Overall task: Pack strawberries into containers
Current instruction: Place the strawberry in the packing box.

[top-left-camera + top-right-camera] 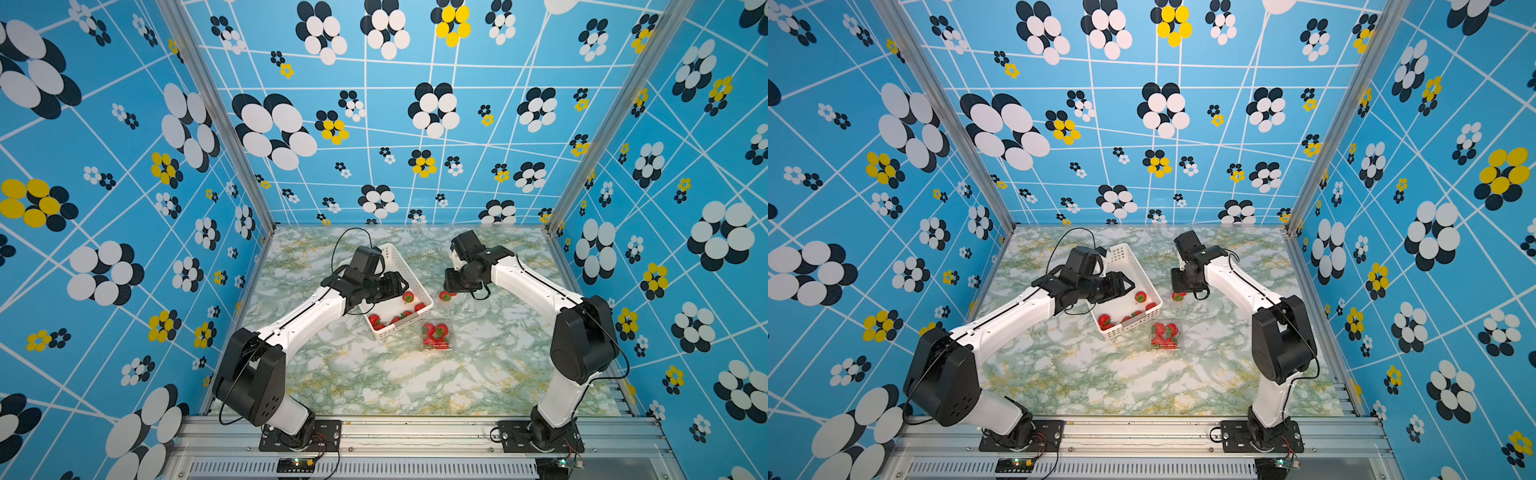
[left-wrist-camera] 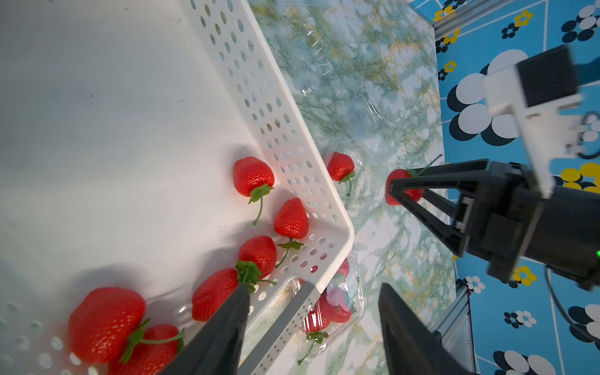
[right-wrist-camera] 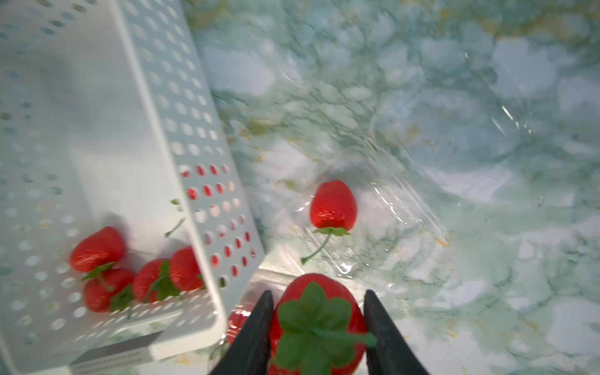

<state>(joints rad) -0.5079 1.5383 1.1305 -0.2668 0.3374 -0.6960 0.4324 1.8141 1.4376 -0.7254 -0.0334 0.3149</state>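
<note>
Red strawberry (image 3: pixel 316 318) sat clamped in the right gripper (image 3: pixel 318 293) near a clear container (image 3: pixel 373 233), seemingly due for lowering and release; left gripper (image 2: pixel 313 289) hung open over the basket (image 2: pixel 259 97).

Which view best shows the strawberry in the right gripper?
Right wrist: the held strawberry fills the right gripper, cap facing the camera. Left wrist shows it partly behind a finger; in both top views the gripper mostly hides it.

Lab robot cell, not a home: blue flower-print walls (image 1: pixel 124 208) in an aluminium frame (image 1: pixel 226 124) around the left gripper (image 1: pixel 403 286) and right gripper (image 1: pixel 449 291), marble-print tabletop (image 1: pixel 374 382) beneath them, arms (image 1: pixel 307 316) bolted to a slotted rail (image 1: pixel 415 432) along the near edge, bare circuit board (image 1: pixel 293 462) alongside.
</note>
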